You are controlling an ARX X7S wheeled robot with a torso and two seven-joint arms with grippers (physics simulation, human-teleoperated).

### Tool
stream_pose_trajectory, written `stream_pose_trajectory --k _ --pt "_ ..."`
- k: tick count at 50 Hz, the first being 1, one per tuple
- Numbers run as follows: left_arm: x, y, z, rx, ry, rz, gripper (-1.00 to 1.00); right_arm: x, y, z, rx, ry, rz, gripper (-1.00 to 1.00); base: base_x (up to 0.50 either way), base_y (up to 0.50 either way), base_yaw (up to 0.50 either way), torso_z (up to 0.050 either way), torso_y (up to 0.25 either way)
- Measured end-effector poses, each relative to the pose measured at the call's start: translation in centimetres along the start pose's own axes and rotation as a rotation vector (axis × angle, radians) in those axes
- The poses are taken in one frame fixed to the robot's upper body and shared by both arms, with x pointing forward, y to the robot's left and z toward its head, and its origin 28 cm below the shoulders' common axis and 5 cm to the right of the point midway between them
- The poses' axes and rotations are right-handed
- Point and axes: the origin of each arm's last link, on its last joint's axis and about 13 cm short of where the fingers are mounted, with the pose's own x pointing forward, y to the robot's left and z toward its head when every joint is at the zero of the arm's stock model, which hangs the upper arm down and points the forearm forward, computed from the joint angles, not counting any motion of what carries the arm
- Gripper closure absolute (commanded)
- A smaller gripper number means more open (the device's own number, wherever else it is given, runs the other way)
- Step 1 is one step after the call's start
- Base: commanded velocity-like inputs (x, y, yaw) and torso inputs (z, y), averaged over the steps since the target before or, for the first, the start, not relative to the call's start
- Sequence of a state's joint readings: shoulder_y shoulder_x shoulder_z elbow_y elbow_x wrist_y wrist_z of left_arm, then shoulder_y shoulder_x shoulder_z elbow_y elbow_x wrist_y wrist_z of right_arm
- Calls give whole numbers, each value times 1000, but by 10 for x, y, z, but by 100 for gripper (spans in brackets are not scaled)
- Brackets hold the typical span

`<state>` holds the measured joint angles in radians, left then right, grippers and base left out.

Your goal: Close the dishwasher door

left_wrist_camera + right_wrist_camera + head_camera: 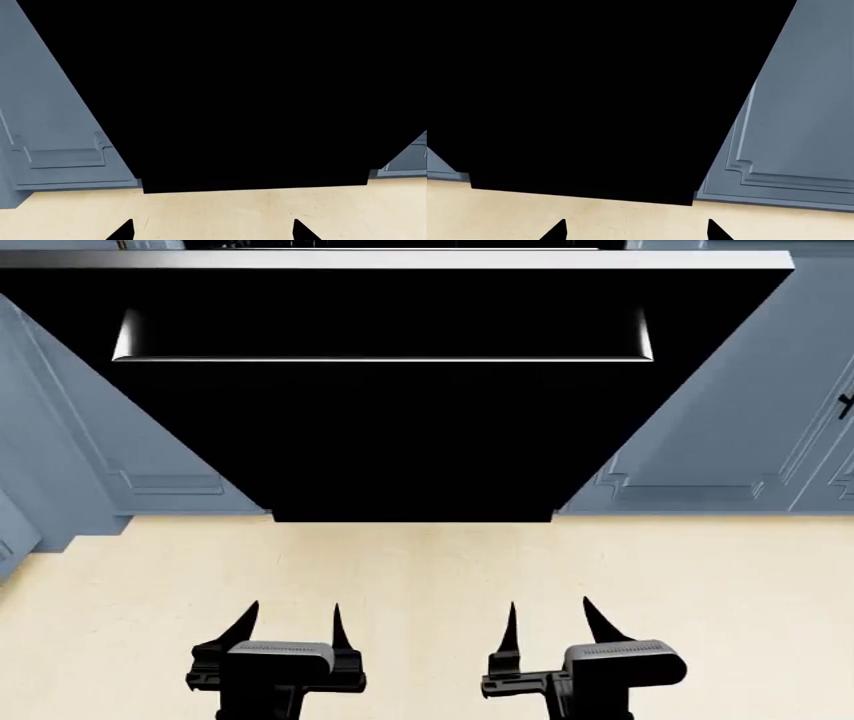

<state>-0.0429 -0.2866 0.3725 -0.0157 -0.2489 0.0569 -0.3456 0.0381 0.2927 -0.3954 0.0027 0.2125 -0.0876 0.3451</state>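
**Dishwasher door hangs open over pale floor**

The glossy black dishwasher door tilts outward between blue-grey cabinet doors, above a pale wooden floor. The left gripper and right gripper hover short of it, fingers apart, empty.

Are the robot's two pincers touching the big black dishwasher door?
Apart. The head view shows bare floor between the dishwasher door and both the left end effector and right end effector.
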Motion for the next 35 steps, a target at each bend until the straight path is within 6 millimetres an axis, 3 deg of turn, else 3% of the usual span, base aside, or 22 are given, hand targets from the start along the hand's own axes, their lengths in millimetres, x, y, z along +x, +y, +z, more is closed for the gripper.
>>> stream_pose_trajectory --k 35 --pt "0 0 0 -1 0 1 -100 -1 0 1 7 5 1 -100 16 0 0 0 0"
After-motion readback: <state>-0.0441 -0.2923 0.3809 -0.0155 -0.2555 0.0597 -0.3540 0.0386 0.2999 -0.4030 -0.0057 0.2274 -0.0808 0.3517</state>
